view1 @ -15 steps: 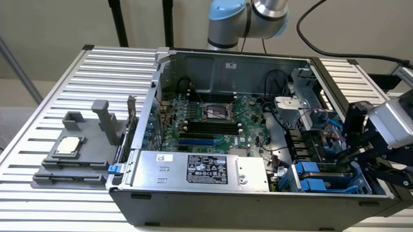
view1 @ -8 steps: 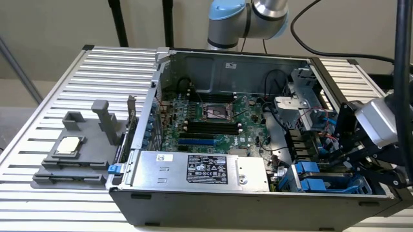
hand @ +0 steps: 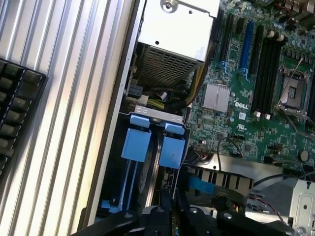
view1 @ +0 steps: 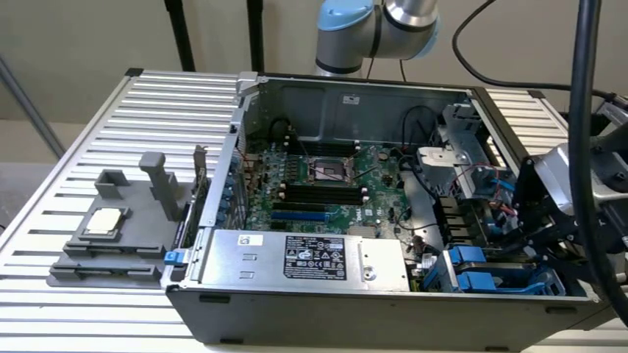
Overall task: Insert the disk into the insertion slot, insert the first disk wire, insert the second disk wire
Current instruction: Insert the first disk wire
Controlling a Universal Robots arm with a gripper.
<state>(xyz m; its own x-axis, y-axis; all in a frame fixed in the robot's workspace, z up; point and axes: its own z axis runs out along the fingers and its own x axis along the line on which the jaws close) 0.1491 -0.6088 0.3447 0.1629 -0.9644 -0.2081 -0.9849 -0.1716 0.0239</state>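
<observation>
My claw is nearly shut, its two dark fingers slightly apart. I cannot tell whether anything thin is caught between them. It hangs over the front corner of the open grey steel computer case, which rests on the ribbed aluminium surface.

My arm, silver tubes with pale blue joint caps, rises behind the case. My black wrist reaches in over the case wall on the exterior view's right and tilts down toward the drive cage.

The insertion slot is a rectangular bay in a grey sheet-metal cage with blue plastic fittings. It stands in that same corner, between the case wall and the green motherboard. Two bright blue plastic carrier faces sit side by side in the cage. I take the one nearer the motherboard for the disk, though its grey metal body is hidden. My fingertips are just beside its lower edge, and I cannot tell whether they touch it.

The silver power-supply box, with a black printed label, lies along the front wall next to the cage.
</observation>
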